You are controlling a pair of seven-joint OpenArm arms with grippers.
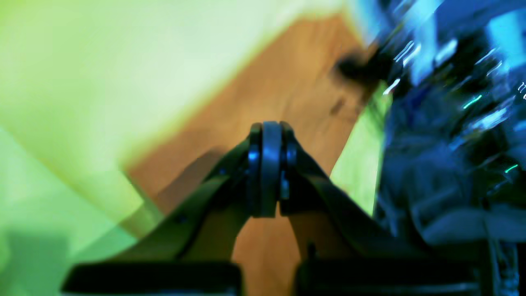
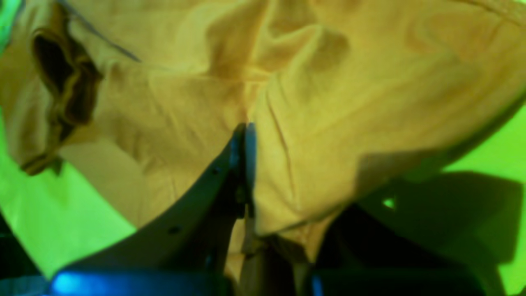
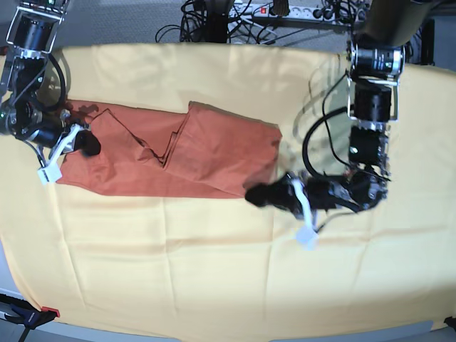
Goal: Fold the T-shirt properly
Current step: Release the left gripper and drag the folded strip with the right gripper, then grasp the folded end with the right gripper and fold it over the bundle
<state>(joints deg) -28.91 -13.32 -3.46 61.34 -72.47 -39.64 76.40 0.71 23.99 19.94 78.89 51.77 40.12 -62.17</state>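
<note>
The T-shirt (image 3: 171, 157) lies partly folded on the left and middle part of the yellow cloth (image 3: 228, 271). The right gripper (image 2: 245, 135) pinches its left edge, while the left gripper (image 1: 269, 164) is clenched empty beside the right hem. That thin pinch could slip, or drag the yellow cloth along

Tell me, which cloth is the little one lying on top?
The rust-orange T-shirt. It lies folded over on the much bigger pale yellow cloth, which covers the whole table.
</note>
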